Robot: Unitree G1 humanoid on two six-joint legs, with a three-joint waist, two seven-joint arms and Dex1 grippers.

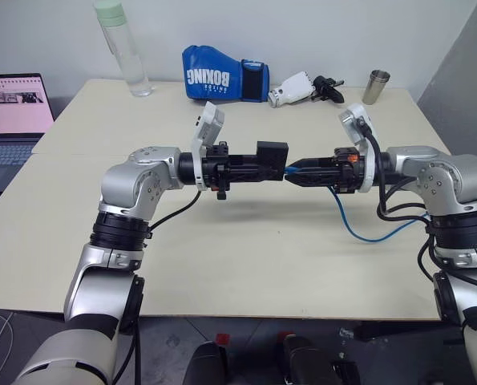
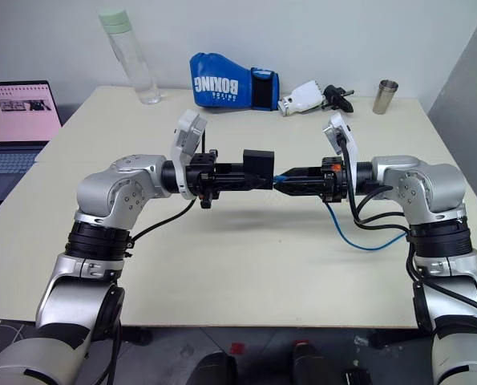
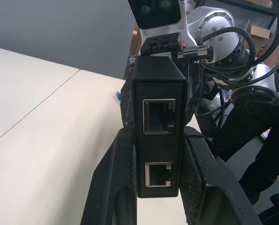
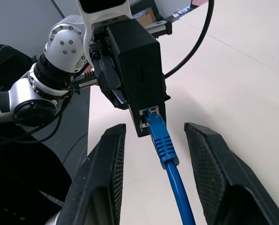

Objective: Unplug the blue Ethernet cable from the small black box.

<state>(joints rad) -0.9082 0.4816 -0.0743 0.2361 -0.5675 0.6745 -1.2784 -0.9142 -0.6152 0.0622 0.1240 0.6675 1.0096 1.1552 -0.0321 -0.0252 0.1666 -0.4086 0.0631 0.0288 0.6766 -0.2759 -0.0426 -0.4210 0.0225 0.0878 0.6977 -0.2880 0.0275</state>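
Above the table's middle, my left gripper [image 1: 264, 170] is shut on the small black box [image 1: 272, 154] and holds it level. In the left wrist view the box [image 3: 158, 136] sits clamped between the two fingers and shows two empty ports. The blue Ethernet cable [image 1: 358, 233] hangs in a loop under my right arm, and its plug [image 4: 153, 119] sits in a port on the box's side facing my right gripper. My right gripper [image 4: 154, 126] faces the box with its fingers open. One finger stands on each side of the plug and touches neither it nor the cable.
At the far edge of the cream table [image 1: 246, 265] stand a clear water bottle [image 1: 124, 48], a blue boxing glove [image 1: 222, 76], a white and black device [image 1: 298, 88] and a metal cup [image 1: 375, 86]. An open laptop [image 1: 12, 112] sits at the far left.
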